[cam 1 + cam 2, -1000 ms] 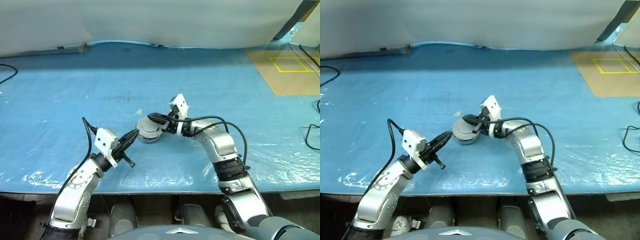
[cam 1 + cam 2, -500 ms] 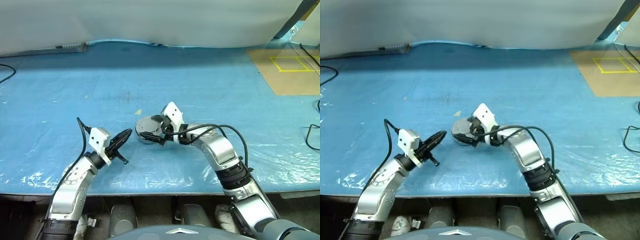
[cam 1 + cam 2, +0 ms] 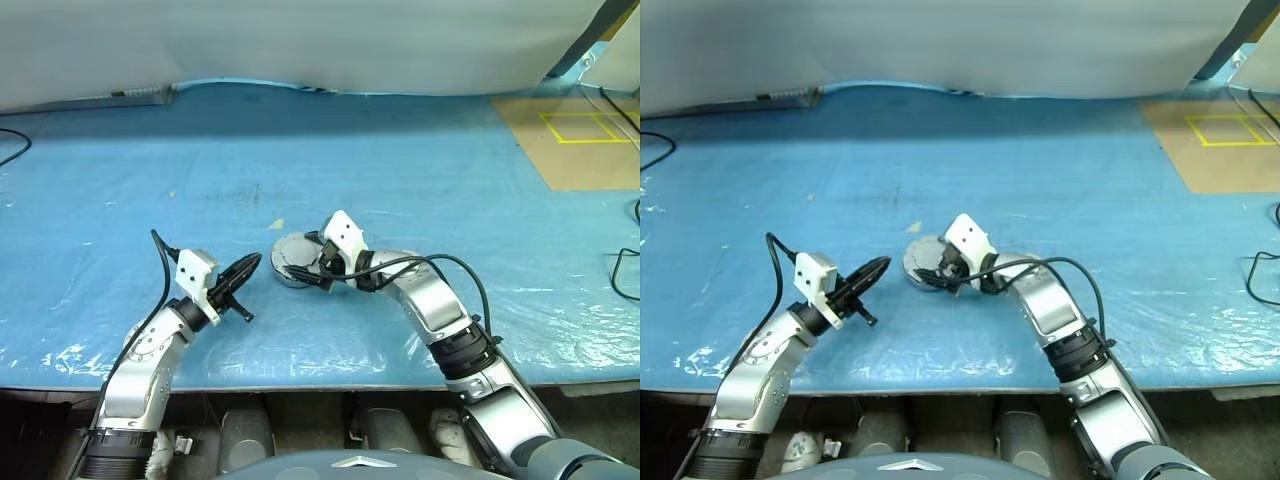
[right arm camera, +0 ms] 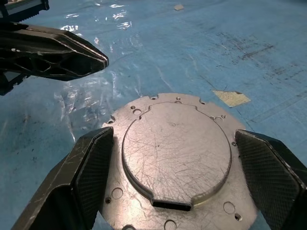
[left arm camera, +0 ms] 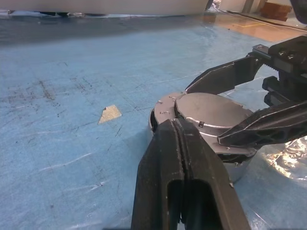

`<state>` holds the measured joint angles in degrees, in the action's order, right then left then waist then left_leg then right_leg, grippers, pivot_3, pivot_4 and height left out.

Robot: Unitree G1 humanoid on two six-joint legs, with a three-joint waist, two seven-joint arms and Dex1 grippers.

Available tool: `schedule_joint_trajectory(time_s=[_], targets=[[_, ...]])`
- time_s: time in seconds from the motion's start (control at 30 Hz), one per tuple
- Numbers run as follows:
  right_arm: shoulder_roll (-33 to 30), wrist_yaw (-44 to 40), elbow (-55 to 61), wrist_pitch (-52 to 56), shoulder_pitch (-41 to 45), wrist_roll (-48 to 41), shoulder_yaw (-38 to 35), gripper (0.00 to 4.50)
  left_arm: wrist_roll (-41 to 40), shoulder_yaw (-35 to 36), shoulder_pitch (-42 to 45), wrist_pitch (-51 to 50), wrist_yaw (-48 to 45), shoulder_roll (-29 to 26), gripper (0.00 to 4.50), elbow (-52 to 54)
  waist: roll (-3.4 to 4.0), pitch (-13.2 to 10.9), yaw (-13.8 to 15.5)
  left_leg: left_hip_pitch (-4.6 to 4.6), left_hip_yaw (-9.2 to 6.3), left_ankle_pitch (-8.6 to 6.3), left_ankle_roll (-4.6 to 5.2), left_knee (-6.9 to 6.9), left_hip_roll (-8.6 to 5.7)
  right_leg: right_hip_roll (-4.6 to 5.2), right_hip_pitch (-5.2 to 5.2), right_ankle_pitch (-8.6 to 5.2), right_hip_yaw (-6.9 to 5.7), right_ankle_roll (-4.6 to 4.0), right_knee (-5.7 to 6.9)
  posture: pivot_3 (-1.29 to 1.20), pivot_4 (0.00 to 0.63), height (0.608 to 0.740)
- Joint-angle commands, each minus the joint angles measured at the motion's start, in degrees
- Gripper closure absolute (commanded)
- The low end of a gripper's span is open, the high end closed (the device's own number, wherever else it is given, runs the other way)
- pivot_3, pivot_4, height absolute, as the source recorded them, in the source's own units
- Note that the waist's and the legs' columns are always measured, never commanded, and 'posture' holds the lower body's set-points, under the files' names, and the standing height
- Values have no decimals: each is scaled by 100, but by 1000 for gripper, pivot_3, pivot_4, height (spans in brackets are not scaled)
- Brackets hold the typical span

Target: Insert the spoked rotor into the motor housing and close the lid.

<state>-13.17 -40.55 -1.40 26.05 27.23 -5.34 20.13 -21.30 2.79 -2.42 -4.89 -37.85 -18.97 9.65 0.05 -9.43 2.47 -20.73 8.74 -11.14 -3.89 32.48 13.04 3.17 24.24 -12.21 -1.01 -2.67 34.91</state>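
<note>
**A:** Right gripper [image 4: 172, 191] is spread wide here, one black finger on either side of the lid [image 4: 175, 155], and neither pad looks to be pressing on it. Nothing held.

**B:** And the lid lies smooth face up on the motor housing [image 5: 230, 168], flat and level. The stack sits near the middle of the blue table cover [image 3: 420, 170].

**A:** Where's the left gripper [image 3: 250, 266]?

**B:** Out at about eight o'clock from the housing, fingers pressed tight together, empty. Its tip points toward the stack, close but not touching.

**A:** From the left wrist view you see the right gripper's fingers [image 5: 225, 76] straddling the lid's rim.

**B:** And a small tan scrap [image 5: 110, 113] lies on the cover at roughly eleven o'clock from the housing in the head views. The spoked rotor can't be made out with the lid covering the cup.
</note>
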Motion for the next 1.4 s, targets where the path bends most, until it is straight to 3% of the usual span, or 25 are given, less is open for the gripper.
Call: schedule_joint_trajectory(time_s=[0.03,0.1,0.13,1.07,1.27,1.4], targets=[[27,44,63,-260,-65,131,118,794,-82,141,74,94,-49,-64,4500,32,0,0,-1,0,0,0,0,0,0,0,0,0,0,0,0,0,150,740],[77,67,88,-244,-71,119,109,1482,-84,157,91,98,-61,-76,4500,5,0,0,-2,1,0,0,0,2,0,0,0,0,0,0,2,0,150,740],[101,81,101,-226,-69,110,101,1564,-84,161,94,100,-64,-80,4500,-1,0,0,-3,2,0,0,0,2,0,0,-1,0,0,0,2,0,150,740],[137,581,-72,45,-40,701,358,1564,-55,141,193,87,-94,-94,4500,-111,-1,1,-3,21,0,0,0,15,-3,1,-8,0,11,0,29,0,150,740],[288,631,-78,443,-56,500,168,1564,-68,149,223,54,-114,-118,4500,-144,-2,1,-4,37,0,0,0,14,-10,1,-11,-1,25,1,40,0,150,740],[248,670,-161,410,-49,589,190,1564,-192,158,242,-421,53,-140,4500,38,-2,1,-4,49,1,-1,0,13,-13,1,-20,-1,29,2,40,0,150,740]])
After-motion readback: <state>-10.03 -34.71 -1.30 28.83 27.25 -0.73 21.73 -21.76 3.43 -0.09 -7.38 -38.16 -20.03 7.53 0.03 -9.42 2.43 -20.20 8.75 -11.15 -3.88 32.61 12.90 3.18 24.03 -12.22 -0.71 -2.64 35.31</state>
